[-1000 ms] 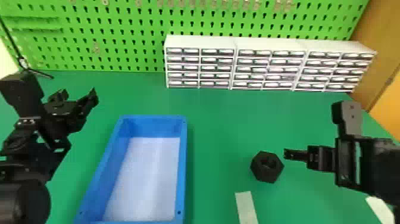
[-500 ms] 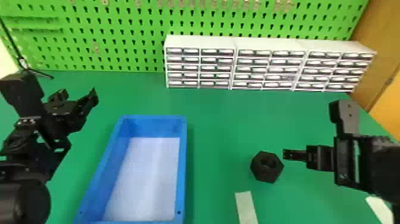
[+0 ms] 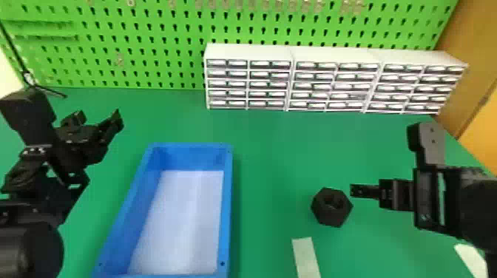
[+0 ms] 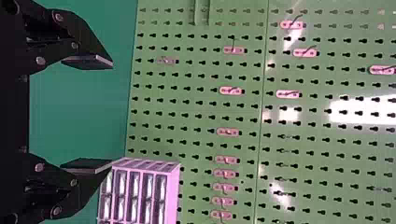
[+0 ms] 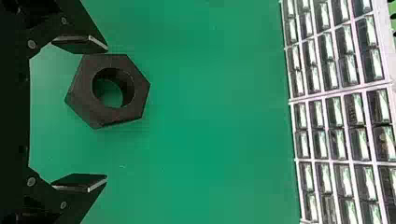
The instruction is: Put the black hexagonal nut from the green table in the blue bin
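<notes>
In the head view, the black hexagonal nut (image 3: 331, 207) lies flat on the green table (image 3: 281, 159), to the right of the blue bin (image 3: 228, 207). My right gripper (image 3: 364, 191) is just right of the nut, a fingertip near its upper right edge. The right wrist view has my right gripper (image 5: 107, 113) open, the nut (image 5: 137, 91) between the two finger lines and closer to the upper finger; whether they touch, I cannot tell. My left gripper (image 3: 98, 116) is parked beyond the bin's left side; in its wrist view, the left gripper (image 4: 111, 113) is open and holds nothing.
White drawer cabinets (image 3: 332, 83) line the back of the table in front of a green pegboard (image 3: 148, 44). A pale strip (image 3: 306, 257) lies on the table below the nut in the head view, and another (image 3: 471, 258) sits near the right corner.
My right arm has shifted very slightly left in the head view, its fingertip a little closer to the nut. The left arm, nut and bin have stayed put.
</notes>
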Robot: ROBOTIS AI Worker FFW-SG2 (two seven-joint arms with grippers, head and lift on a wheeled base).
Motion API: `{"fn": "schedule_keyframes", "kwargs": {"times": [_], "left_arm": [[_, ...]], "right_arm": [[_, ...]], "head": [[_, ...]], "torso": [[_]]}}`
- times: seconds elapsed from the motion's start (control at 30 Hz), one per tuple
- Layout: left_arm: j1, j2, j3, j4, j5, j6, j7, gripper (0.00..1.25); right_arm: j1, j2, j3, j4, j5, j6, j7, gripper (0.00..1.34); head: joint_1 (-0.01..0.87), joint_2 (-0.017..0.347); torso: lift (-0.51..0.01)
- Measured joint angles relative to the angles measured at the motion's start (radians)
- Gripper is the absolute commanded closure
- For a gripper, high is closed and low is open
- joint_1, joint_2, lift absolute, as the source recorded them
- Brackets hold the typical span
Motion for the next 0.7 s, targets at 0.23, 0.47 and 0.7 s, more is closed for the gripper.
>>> {"fn": "schedule_keyframes", "kwargs": {"times": [0.23, 0.47, 0.7], "left_arm": [[-0.001, 0.000, -0.001, 0.000, 0.000, 0.000, 0.000, 0.50], [-0.001, 0.000, -0.002, 0.000, 0.000, 0.000, 0.000, 0.50], [-0.001, 0.000, -0.002, 0.000, 0.000, 0.000, -0.001, 0.50]], "right_arm": [[-0.001, 0.001, 0.004, 0.000, 0.000, 0.000, 0.000, 0.30], [-0.001, 0.001, 0.005, 0.000, 0.000, 0.000, 0.000, 0.30], [-0.001, 0.001, 0.006, 0.000, 0.000, 0.000, 0.000, 0.30]], "head": [[0.692, 0.008], [0.692, 0.008], [0.692, 0.008]], "torso": [[-0.097], [-0.097], [-0.097]]}}
